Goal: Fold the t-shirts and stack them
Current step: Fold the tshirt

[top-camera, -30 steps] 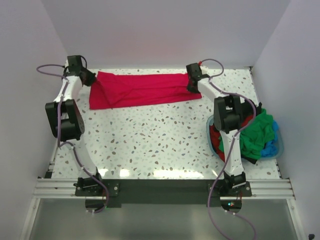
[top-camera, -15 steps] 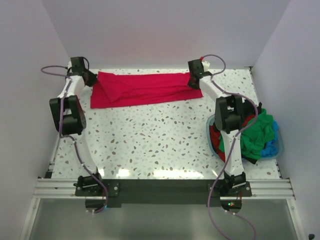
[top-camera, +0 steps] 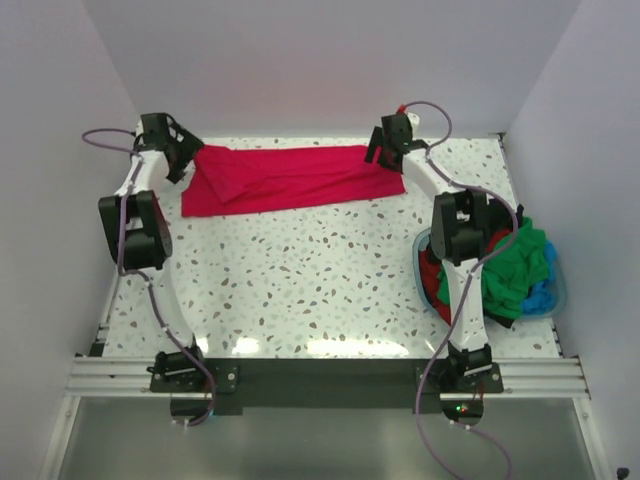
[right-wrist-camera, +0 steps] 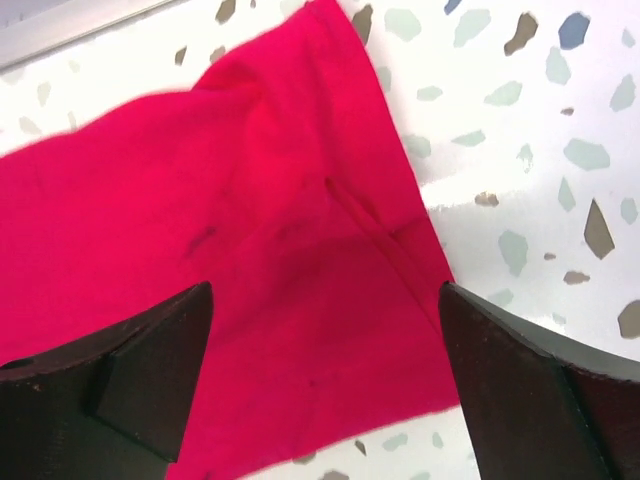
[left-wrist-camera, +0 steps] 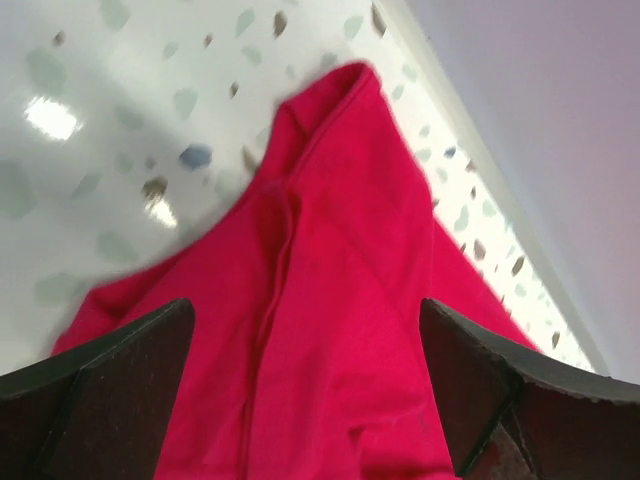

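A crimson-red t-shirt (top-camera: 285, 180) lies as a long folded band across the far side of the table. My left gripper (top-camera: 186, 156) hovers over its left end, jaws wide apart with nothing between them. In the left wrist view the red cloth (left-wrist-camera: 330, 270) lies flat below the left gripper (left-wrist-camera: 305, 385). My right gripper (top-camera: 381, 152) stands open over the shirt's right end. The right wrist view shows a sleeve of the red shirt (right-wrist-camera: 260, 240) on the table under the right gripper (right-wrist-camera: 325, 365). More t-shirts, green (top-camera: 515, 262) and red (top-camera: 432, 277), are heaped at the right.
A light blue round basket (top-camera: 561, 297) at the right table edge holds the heaped shirts, beside the right arm's elbow (top-camera: 458, 228). White walls close in the table at the back and both sides. The speckled tabletop (top-camera: 300, 280) stretches in front of the red shirt.
Both grippers have gone from shut to open and let go of the red shirt's ends. The right one has lifted slightly toward the back wall. The shirt lies still.
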Controlling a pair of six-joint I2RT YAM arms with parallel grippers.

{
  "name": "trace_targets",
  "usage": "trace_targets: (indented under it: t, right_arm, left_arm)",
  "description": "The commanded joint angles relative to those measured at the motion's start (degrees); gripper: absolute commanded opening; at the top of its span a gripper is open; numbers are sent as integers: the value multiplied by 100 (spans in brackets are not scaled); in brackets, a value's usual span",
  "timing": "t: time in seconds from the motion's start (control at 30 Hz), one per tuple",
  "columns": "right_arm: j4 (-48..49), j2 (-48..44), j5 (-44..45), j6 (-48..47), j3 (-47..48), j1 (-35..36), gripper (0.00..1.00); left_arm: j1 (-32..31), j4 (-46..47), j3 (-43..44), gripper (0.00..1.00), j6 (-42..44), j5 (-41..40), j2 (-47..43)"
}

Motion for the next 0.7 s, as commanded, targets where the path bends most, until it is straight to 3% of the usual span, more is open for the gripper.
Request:
trace_targets:
  t: [0.0,0.13,0.4,0.67]
  right_arm:
    - [350,-881,-332,-395,-566,142,99]
    - [561,-1006,-499,-703,-912,459,99]
    - [490,-22,-719,-334,-235,661,99]
    - [693,-205,-851,-272,-1086,688,99]
  left_arm:
    - [27,158,-844,100,279,-214,-1326]
    - [-17,702,-2355,100,192,-146,-2051]
    - [-122,765,-2535,100,-178,759,-1235]
    - [-211,510,-2797,100,-143,321,-873]
